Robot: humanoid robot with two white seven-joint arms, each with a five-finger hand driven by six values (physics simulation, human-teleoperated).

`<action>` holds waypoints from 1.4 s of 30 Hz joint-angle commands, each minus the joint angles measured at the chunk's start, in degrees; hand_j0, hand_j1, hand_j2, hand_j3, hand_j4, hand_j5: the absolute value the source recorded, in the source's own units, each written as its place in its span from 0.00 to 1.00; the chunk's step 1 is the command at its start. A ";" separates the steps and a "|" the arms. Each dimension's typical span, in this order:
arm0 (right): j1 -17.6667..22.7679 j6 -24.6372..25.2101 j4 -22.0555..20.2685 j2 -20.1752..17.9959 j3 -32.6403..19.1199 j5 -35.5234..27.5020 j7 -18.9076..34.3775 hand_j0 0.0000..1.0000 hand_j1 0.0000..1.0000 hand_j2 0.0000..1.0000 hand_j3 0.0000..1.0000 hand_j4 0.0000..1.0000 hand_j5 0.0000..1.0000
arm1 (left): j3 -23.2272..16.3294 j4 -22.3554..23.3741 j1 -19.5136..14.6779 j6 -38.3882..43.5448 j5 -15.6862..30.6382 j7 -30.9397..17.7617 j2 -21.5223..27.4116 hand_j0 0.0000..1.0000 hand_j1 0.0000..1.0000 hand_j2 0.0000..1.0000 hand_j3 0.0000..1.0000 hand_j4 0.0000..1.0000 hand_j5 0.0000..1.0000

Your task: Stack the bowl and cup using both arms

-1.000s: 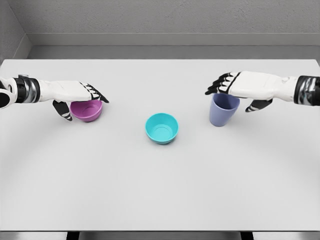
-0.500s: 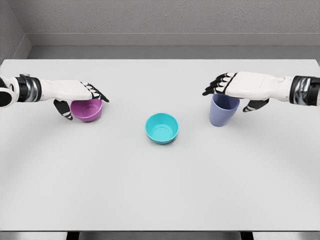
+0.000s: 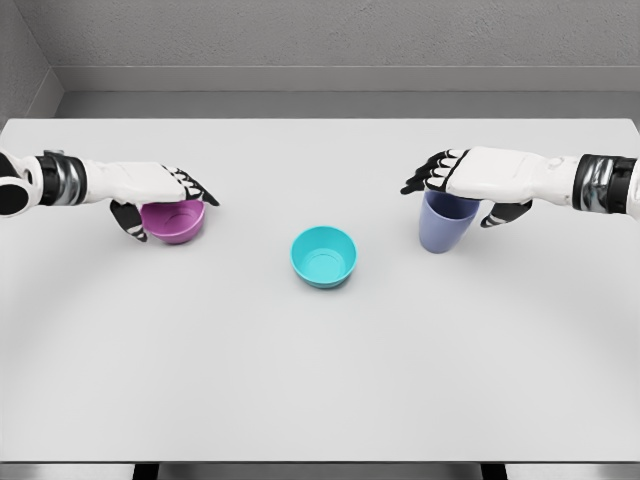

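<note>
A purple bowl (image 3: 178, 226) sits on the left of the white table (image 3: 320, 390). My left hand (image 3: 168, 200) lies over its rim with the fingers stretched flat across the top and the thumb hanging down at the bowl's left side; it is open. A teal bowl (image 3: 324, 256) stands alone in the middle. On the right stands a blue-violet cup (image 3: 440, 233), upright. My right hand (image 3: 455, 200) hovers over its mouth, fingers extended to the left, thumb down at the cup's right; it is open too.
A grey wall (image 3: 330, 40) runs behind the table's far edge. The front edge of the table crosses the bottom of the view.
My right hand has slid a little to the left over the cup. The left hand, both bowls and the cup have barely moved.
</note>
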 commanded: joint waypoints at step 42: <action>0.09 0.15 2.15 0.04 2.24 -0.21 -0.03 1.00 1.00 1.00 1.00 1.00 1.00 | -0.11 -0.11 -0.09 0.13 0.33 0.02 -0.21 0.57 0.57 0.57 0.57 0.57 0.57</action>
